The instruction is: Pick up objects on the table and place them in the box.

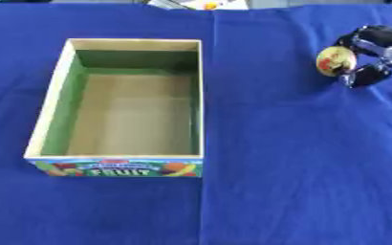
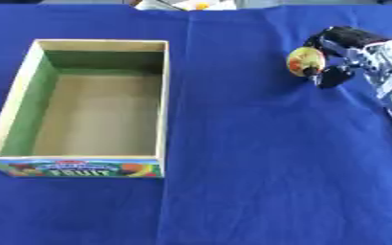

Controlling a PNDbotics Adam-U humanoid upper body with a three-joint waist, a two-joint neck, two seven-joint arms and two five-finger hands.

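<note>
Right robot hand [image 1: 368, 56] in left eye view had fingers curled round a small yellow-red fruit [image 1: 336, 60], held w/ fruit facing the box, prob. for carrying over. Box [image 1: 57, 95] sat open-topped on blue worktop [image 1: 299, 167], well apart to the left.

Right eye view: same grip on fruit; nothing betw. hand & box. Left robot hand unseen.

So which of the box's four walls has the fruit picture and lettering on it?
The short outer wall nearest the robot on the wooden box. It carries coloured fruit artwork and the word FRUIT; the other walls show only green inside and plain pale wood rims.
</note>
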